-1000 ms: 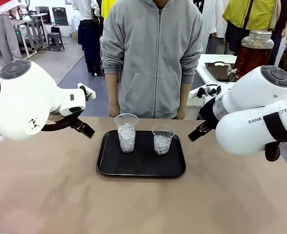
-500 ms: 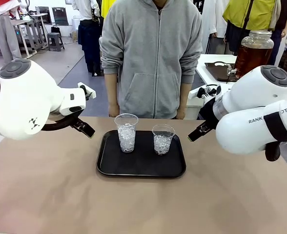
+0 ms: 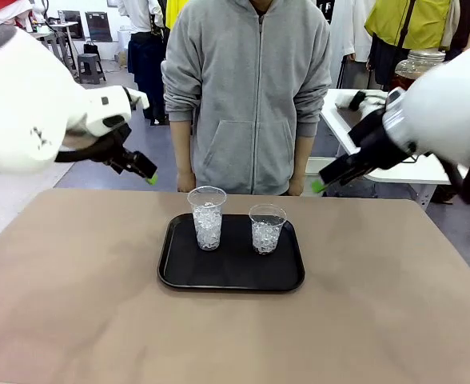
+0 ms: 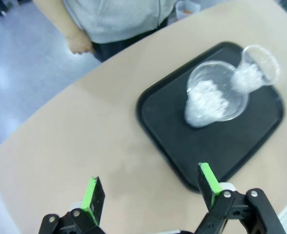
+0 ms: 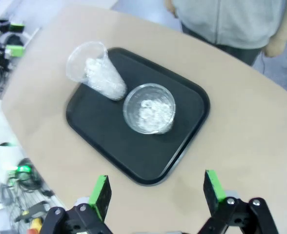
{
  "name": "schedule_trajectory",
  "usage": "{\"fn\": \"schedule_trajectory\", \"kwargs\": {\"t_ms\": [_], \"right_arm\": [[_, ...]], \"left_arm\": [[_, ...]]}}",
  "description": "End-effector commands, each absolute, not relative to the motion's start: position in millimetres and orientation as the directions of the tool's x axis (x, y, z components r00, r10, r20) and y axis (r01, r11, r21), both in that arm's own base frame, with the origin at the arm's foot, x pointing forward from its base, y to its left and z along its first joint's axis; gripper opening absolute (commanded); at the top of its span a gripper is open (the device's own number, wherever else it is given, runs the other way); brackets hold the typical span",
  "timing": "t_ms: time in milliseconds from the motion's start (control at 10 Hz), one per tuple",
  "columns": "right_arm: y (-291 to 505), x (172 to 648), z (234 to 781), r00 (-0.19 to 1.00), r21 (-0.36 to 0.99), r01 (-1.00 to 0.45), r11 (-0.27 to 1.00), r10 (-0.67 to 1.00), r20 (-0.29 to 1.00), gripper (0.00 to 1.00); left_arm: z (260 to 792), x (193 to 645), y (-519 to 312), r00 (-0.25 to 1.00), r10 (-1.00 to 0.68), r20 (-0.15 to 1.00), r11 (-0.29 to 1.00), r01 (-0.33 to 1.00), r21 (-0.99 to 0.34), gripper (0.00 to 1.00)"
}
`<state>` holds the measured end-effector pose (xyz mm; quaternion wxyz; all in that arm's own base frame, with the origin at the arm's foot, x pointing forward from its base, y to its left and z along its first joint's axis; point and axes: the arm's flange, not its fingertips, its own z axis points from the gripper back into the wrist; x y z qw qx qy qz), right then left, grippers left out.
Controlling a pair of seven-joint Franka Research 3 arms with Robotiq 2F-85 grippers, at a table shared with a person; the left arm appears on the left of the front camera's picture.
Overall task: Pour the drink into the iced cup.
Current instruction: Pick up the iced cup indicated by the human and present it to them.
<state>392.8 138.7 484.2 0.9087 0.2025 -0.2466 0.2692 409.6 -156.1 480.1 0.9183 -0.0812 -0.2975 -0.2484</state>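
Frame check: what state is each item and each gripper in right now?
Left gripper: open, empty.
Right gripper: open, empty.
Taller cup: upright on tray, iced, no drink.
Shorter cup: upright on tray, iced, no drink.
Tray: flat on table, holding both cups.
Jar: brown drink inside, partly hidden.

We find the front camera at the near side of the table (image 3: 75,304), a little above it, facing across to the person (image 3: 251,96) opposite. Both wrist cameras look steeply down from well above, along the left claw (image 4: 148,183) and the right claw (image 5: 156,183). All three views share the black tray (image 3: 231,276) and its iced cups (image 3: 208,216).
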Motion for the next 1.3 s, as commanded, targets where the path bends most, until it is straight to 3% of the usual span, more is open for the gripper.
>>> {"fn": "schedule_trajectory", "kwargs": {"t_ms": [0,400,700,1200], "right_arm": [[111.9,411.1,490.0,0.775,0.381,-0.576,0.723,0.333,0.538,1.00],[75.4,450.0,471.9,0.875,0.670,-0.472,0.573,0.209,0.437,1.00],[70.1,461.6,464.7,0.892,0.701,-0.443,0.560,0.192,0.410,1.00],[65.0,454.3,457.8,0.905,0.706,-0.415,0.574,0.179,0.387,1.00]], "left_arm": [[490.7,420.6,-133.7,0.744,-0.336,0.578,0.833,0.521,-0.185,1.00],[487.8,429.6,-117.2,0.783,-0.226,0.580,0.760,0.514,-0.398,1.00],[478.1,442.9,-106.6,0.814,-0.177,0.553,0.711,0.494,-0.500,1.00],[481.6,429.7,-110.7,0.812,-0.175,0.557,0.736,0.484,-0.474,1.00]]}}
